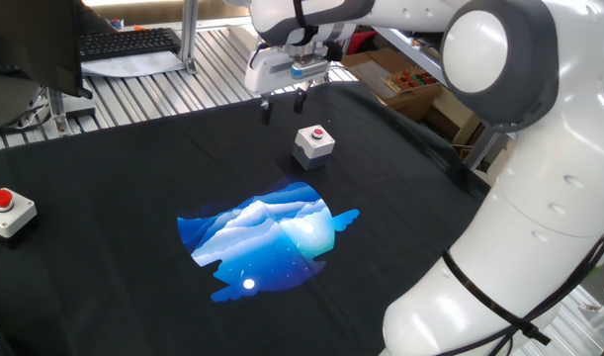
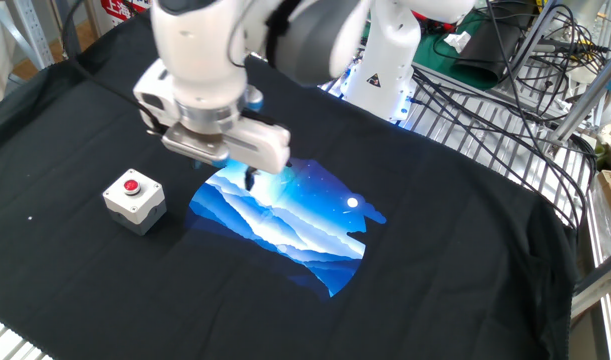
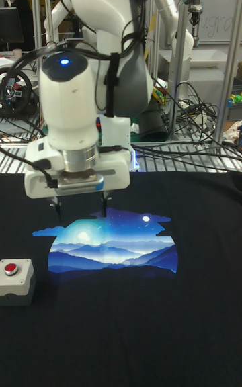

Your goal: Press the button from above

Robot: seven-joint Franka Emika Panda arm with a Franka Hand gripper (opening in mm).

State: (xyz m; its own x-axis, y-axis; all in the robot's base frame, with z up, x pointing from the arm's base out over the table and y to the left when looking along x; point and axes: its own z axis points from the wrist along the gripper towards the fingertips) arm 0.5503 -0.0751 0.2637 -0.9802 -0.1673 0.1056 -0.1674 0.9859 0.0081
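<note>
I am holding my gripper (image 1: pixel 284 107) above the matte black cloth (image 1: pixel 133 188), its two thin dark fingers (image 3: pixel 57 211) hanging straight down with a clear gap between them and nothing held. The button (image 1: pixel 319 132), a small glossy red disc, is sitting atop its cube-like light-grey box (image 1: pixel 313 144) on the cloth, just beside my fingertips and below them, near the printed blue mountain patch (image 1: pixel 267 237).
</note>
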